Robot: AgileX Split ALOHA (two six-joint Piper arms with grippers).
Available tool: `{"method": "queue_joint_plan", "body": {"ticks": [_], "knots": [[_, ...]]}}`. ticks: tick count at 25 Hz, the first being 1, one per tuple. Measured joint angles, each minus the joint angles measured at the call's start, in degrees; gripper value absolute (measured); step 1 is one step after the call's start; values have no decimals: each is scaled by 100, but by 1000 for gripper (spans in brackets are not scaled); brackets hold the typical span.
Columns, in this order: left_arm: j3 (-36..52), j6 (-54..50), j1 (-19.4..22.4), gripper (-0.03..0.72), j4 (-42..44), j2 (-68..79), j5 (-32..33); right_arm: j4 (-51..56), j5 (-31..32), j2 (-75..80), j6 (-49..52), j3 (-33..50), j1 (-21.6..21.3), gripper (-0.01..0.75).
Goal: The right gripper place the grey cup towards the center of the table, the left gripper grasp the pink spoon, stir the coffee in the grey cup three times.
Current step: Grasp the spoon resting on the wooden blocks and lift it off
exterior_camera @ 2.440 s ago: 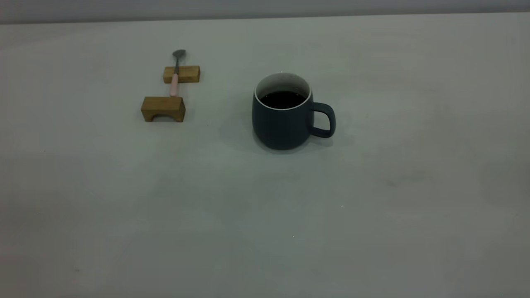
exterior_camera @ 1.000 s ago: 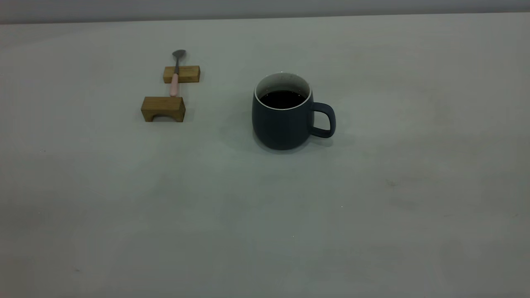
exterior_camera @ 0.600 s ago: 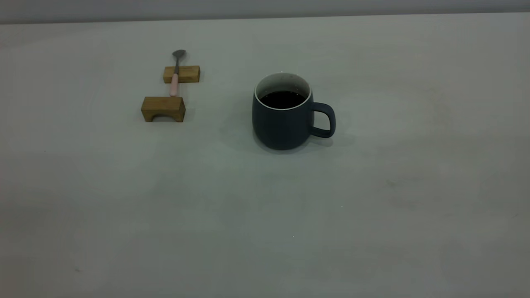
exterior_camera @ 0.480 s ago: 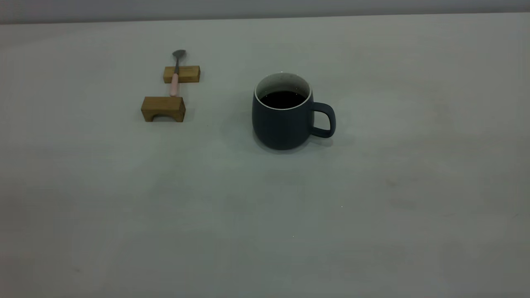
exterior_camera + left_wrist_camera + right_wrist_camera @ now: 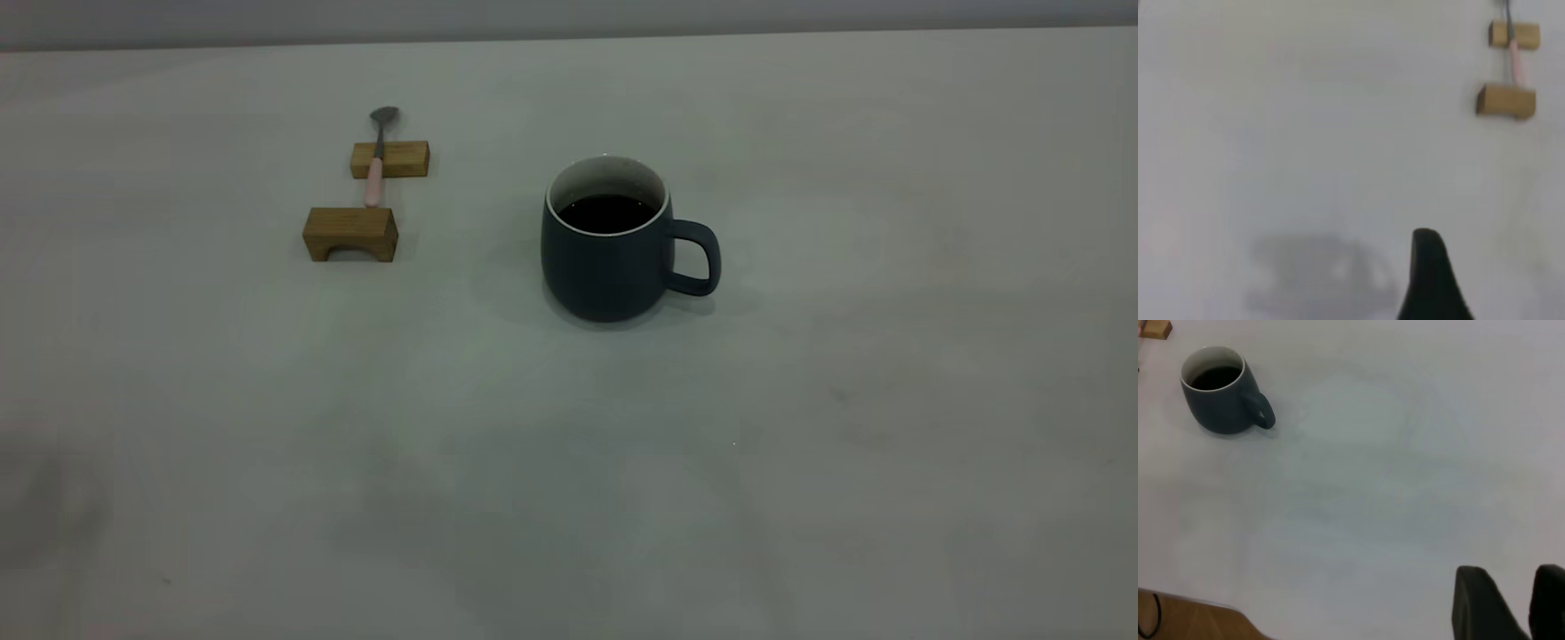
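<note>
From here my right pincer [image 5: 1515, 603] sits high over the bare worktop [image 5: 569, 498], well short of everything, its two fingers a little apart and holding nothing. My left pincer [image 5: 1431, 280] shows only one dark finger, so I can't tell how it stands. Farther out, the grey cup [image 5: 610, 238] stands upright near the middle, handle toward my right arm, the coffee [image 5: 607, 212] sitting well below the rim. I judge it heavy, glazed and slippery, so I'd take it by the loop handle and move level and slow. Farthest back, the pink spoon [image 5: 375, 176] bridges two wooden blocks [image 5: 350, 233]. It looks light, stiff and thin; I'd pinch the pink handle in the gap between them.
</note>
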Motion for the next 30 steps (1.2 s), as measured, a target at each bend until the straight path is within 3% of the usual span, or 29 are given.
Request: {"method": "queue_joint_plan", "body": {"ticks": [6, 16, 22, 30], "knots": [[-1097, 24, -381, 600, -66, 2599, -781, 0, 0, 0, 0, 0, 0, 231], [-3521, -130, -1191, 600, -71, 6299, -857, 0, 0, 0, 7, 0, 0, 236], [-4538, -258, -1463, 600, -196, 7514, -739, 0, 0, 0, 7, 0, 0, 237], [-4709, -738, -1485, 596, -209, 8111, -1219, 0, 0, 0, 7, 0, 0, 237]]}}
